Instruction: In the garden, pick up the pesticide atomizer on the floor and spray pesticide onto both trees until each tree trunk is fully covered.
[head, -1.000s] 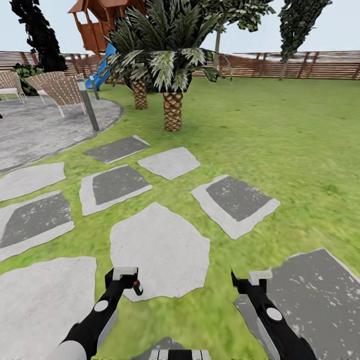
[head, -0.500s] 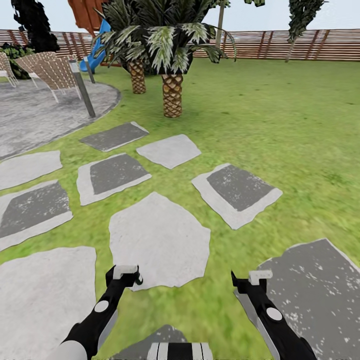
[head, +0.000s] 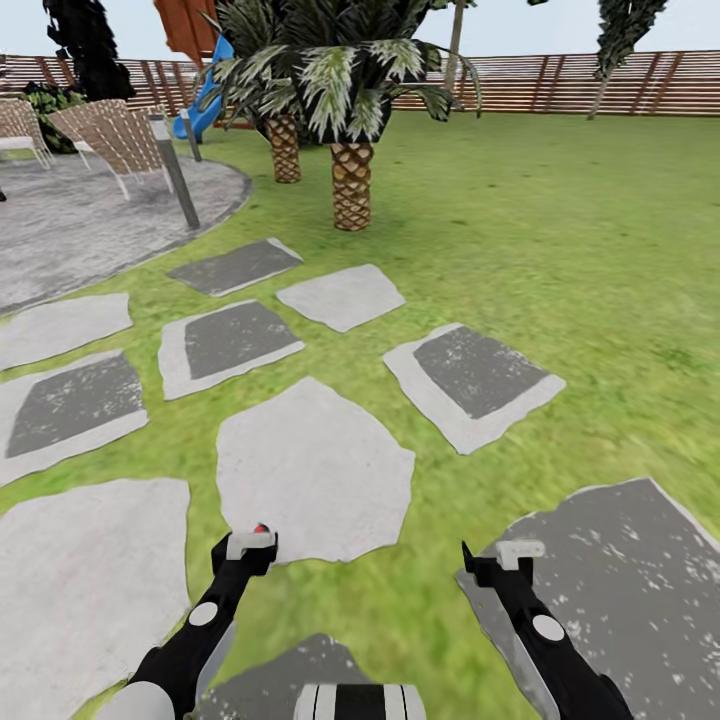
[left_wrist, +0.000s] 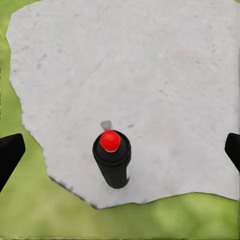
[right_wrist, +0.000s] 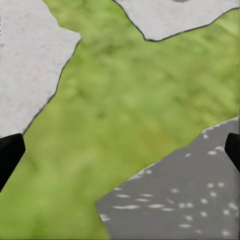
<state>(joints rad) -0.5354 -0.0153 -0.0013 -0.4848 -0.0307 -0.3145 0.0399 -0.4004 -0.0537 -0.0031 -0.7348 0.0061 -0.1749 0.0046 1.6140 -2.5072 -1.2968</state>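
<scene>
The pesticide atomizer (left_wrist: 112, 159) is standing upright near the lower centre of the left wrist view — a small black bottle with a red cap, sitting close to the edge of a pale stepping stone (left_wrist: 130, 80). In the head view, only its red top (head: 261, 527) is peeking out in the lower left, just past the left gripper (head: 250, 545). The left gripper's fingers (left_wrist: 10, 155) are sitting far apart at the two sides of the wrist frame, the bottle between them and untouched. The right gripper (head: 512, 553) is hanging in the lower right of the head view over grass (right_wrist: 125, 110), beside a dark grey stone (right_wrist: 185, 195); its fingertips are likewise spread to the frame edges, gripping nothing.

Further out, more stepping stones are lying across the lawn (head: 560, 240). Two short palms (head: 351, 130) are standing in the upper centre — behind them a brown slat fence (head: 560, 92), with a paved patio (head: 80, 220), a lamp post (head: 174, 168) and wicker chairs (head: 105, 135) in the upper left.
</scene>
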